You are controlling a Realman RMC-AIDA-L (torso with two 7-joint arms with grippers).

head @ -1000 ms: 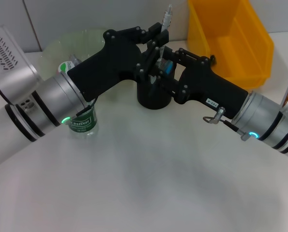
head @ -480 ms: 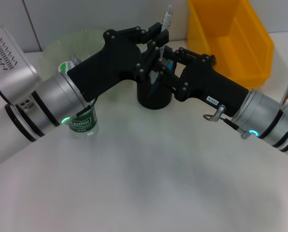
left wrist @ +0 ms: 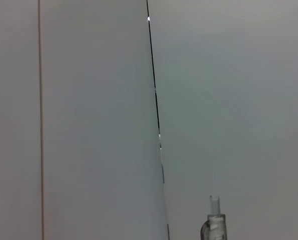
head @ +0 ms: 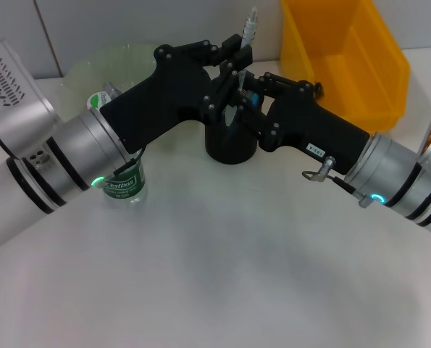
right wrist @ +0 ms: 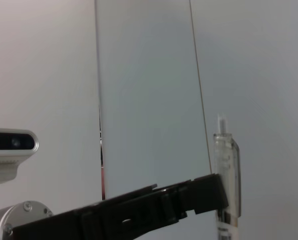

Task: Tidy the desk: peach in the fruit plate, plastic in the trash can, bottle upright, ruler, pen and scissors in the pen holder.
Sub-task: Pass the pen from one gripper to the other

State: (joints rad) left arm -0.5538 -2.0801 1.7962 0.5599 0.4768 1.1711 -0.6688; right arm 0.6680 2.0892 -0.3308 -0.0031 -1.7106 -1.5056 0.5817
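Both grippers meet directly above the black pen holder [head: 230,145]. Left gripper [head: 229,61] is closed on the clear pen [head: 248,29], which stands near upright with its top end poking above the fingers; lower end hidden behind the jaws, so depth of insertion cannot be told. Right gripper [head: 238,101] sits just beside and below it, over the holder mouth, with something blue between its linkages; whether it grips anything cannot be told. Risk, as judged: the two heads are crowded close, so a small sideways move could knock one against the other, or tip the holder; releasing the pen off-centre could let it catch the rim and fall out. Bottle [head: 123,183] stands upright under the left forearm, near the green fruit plate [head: 92,69]; an arm sweep could topple it. Yellow bin [head: 345,58] behind right. Surface: plain white tabletop [head: 215,275]; pale panelled wall behind.
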